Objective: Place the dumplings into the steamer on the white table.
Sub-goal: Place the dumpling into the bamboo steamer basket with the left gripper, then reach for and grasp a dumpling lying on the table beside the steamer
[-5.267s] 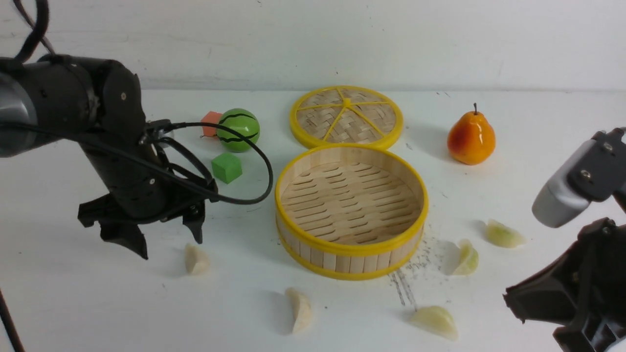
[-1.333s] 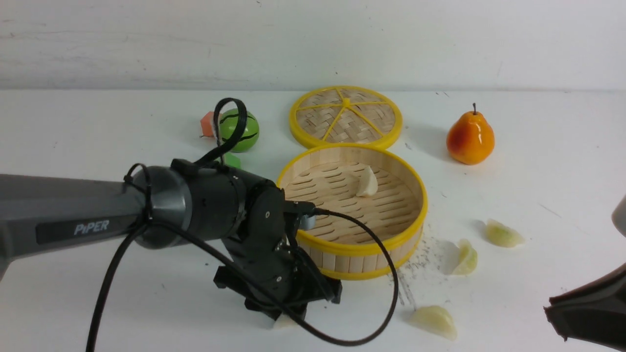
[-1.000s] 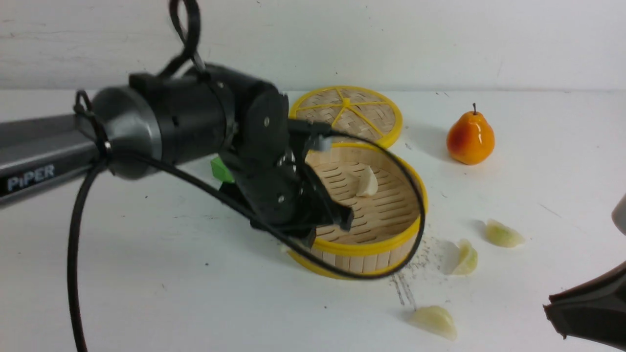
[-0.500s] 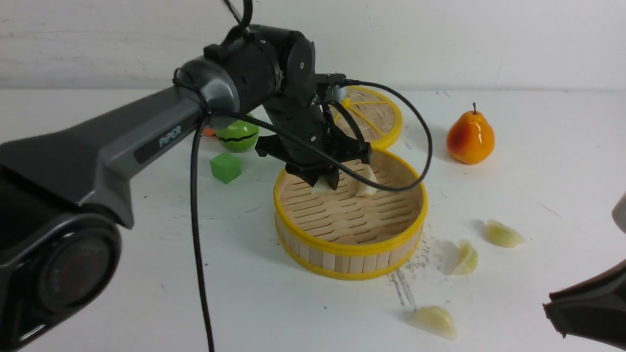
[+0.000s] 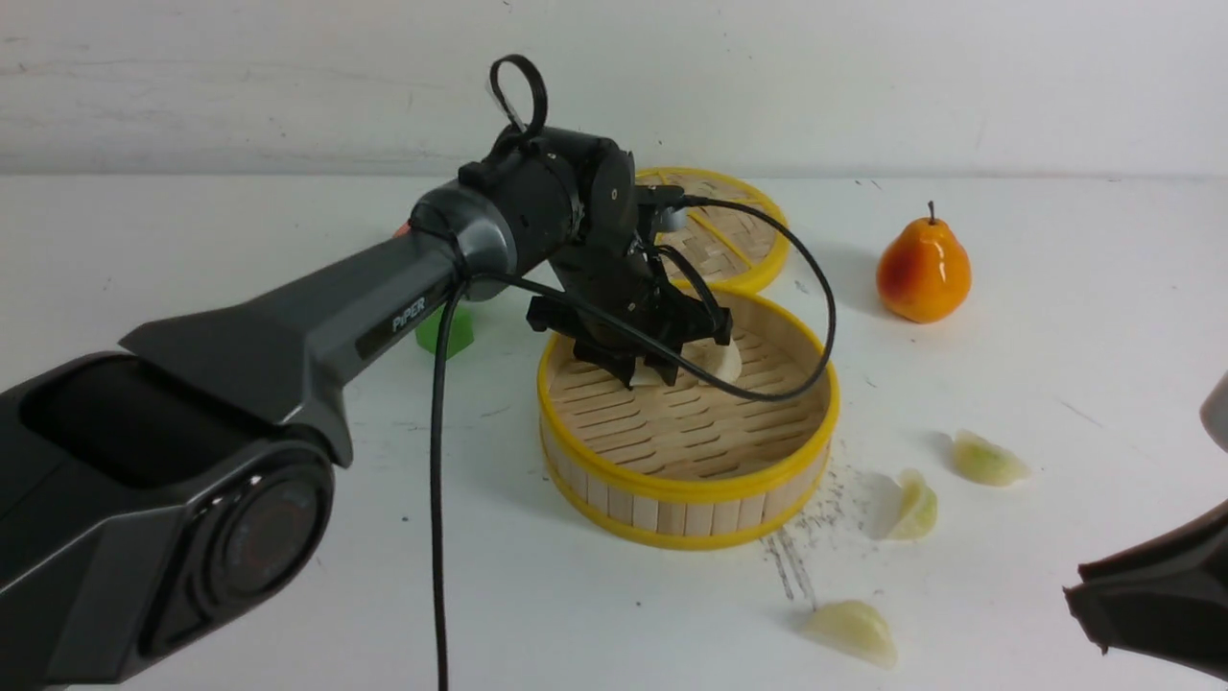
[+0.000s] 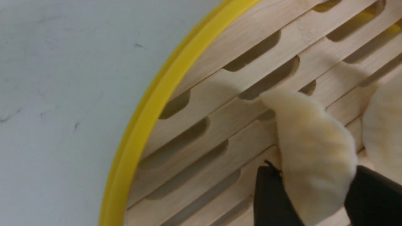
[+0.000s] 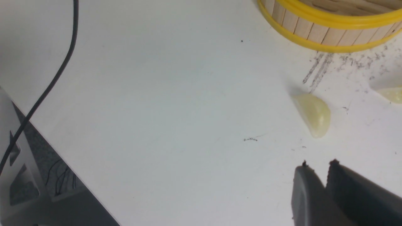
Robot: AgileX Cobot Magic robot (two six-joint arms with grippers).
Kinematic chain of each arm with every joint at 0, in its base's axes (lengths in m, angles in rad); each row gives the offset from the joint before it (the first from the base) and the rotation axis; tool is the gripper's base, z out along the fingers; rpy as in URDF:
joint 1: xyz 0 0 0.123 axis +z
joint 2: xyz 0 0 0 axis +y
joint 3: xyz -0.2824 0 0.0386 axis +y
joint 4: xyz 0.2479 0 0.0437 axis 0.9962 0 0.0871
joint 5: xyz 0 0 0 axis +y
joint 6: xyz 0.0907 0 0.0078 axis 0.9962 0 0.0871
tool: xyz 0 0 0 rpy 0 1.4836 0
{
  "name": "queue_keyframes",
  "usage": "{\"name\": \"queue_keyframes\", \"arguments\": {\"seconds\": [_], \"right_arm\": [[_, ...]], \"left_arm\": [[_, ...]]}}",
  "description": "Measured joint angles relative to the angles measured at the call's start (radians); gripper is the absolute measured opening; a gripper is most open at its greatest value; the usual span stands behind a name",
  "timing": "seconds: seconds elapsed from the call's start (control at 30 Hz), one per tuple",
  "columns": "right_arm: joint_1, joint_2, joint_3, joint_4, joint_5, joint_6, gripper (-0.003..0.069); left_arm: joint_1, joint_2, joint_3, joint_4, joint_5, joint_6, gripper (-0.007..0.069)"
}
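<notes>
The steamer (image 5: 686, 485) stands mid-table on the white table (image 5: 323, 608). My left gripper (image 5: 648, 369) reaches down inside it, letting go of a cream-white dumpling (image 6: 314, 150) between the black fingers (image 6: 270, 197) low over the slatted floor near the yellow rim (image 6: 150, 110). A second cream-white dumpling (image 5: 724, 362) lies on the floor right beside it (image 6: 384, 125). Three yellowish-green dumplings (image 5: 988, 461) (image 5: 916, 507) (image 5: 854, 631) lie on the table right of the steamer. My right gripper (image 7: 318, 164) is slightly open and empty, hovering near the closest one (image 7: 314, 114).
The flat woven lid (image 5: 734, 230) lies behind the steamer, an orange pear (image 5: 923, 274) to its right, a green cube (image 5: 446, 331) left of the steamer behind my left arm. The table's front edge (image 7: 62, 163) and a black cable (image 7: 62, 62) show in the right wrist view.
My left gripper picked the cream-white dumpling off the table in front of the steamer, carried it up over the rim and lowered it inside. The right gripper moved a little to the right.
</notes>
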Motion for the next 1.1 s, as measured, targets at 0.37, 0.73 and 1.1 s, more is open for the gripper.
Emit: {"name": "queue_keyframes", "arguments": {"seconds": [0.37,0.73,1.1], "right_arm": [[0.0,0.148,-0.034,-0.06,-0.038,0.0,0.0099],[0.0,0.432,-0.087,-0.178,-0.043,-0.066,-0.0004],[0.079,0.641,-0.087,-0.173,-0.22,-0.138,0.0033]], "left_arm": [[-0.001,-0.216,-0.226,0.14,0.265,0.044,0.0361],[-0.001,-0.501,-0.064,0.164,0.267,0.081,-0.0011],[-0.001,-0.997,0.668,0.095,0.258,0.106,-0.0014]]}}
